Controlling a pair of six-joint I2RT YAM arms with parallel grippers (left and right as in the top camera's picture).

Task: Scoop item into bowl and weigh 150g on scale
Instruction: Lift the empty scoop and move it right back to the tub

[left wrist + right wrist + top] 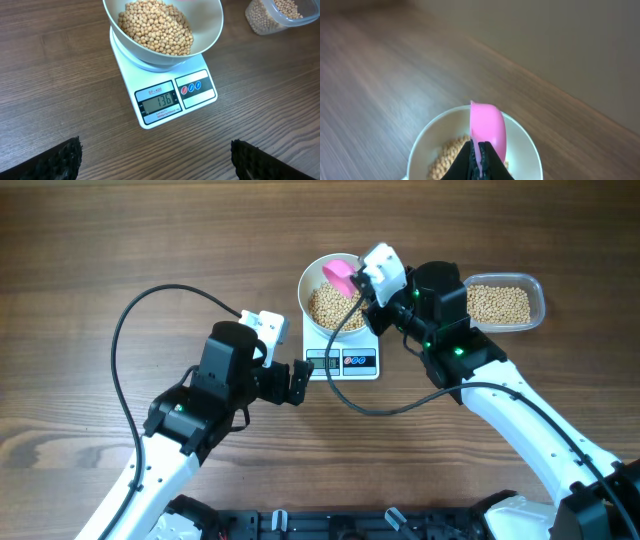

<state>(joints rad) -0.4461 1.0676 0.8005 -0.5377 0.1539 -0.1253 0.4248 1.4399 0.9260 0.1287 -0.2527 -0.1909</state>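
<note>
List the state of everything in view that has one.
bowl: upright on the scale, partly filled with beans.
scale: on, display reads 136.
scoop: tipped on edge over the bowl.
tub: lidless, holds beans.
left gripper: open, empty.
right gripper: shut on the scoop.

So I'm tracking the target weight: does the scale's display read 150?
No: the display on the scale reads 136, with the white bowl of beans on it.
</note>
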